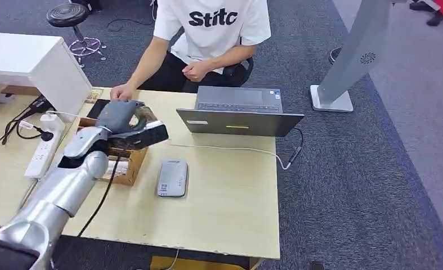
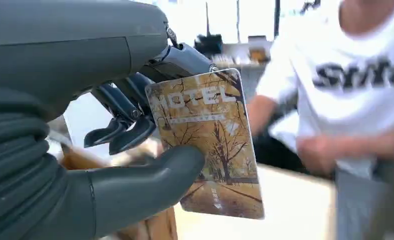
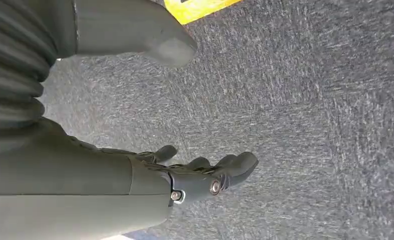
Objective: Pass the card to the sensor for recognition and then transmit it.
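**Card's in the left hand over the box, reader not reached yet**

Going big to small: you've got the light wood table (image 1: pixel 224 214) with a person (image 1: pixel 207 39) in a white tee sitting across it; an open grey laptop (image 1: pixel 238 112) in front of them; a white power strip (image 1: pixel 41 149) off to the robot's left; a small wooden box (image 1: pixel 130 163) near the middle; and just beside that box, the flat grey card reader (image 1: pixel 172 176), which I take to be the sensor.

Your left hand (image 1: pixel 123 119) sits over the box, pinching the card (image 2: pixel 207 145) between the thick thumb and the darker fingers; so the card's in the air above the box, apart from the reader, which lies nearer the robot. The right hand (image 3: pixel 200 175) hangs over grey carpet, fingers loosely spread, nothing in it.

What could bite you, as I judge it: the thumb only covers one edge of the card, so a quick swing toward the reader might twist it or let it slip; it'd probably drop back in the box. The black cable (image 1: pixel 103 197) hanging from the arm could also snag the box on the way over; and the person's hand (image 1: pixel 123 91) is right next to yours, so watch for a bump.

View differences: the left wrist view gives you the grip and the card's autumn-tree print with "HOTEL" lettering; the head view barely shows the card, but it gives you the reader and the gap to cross.
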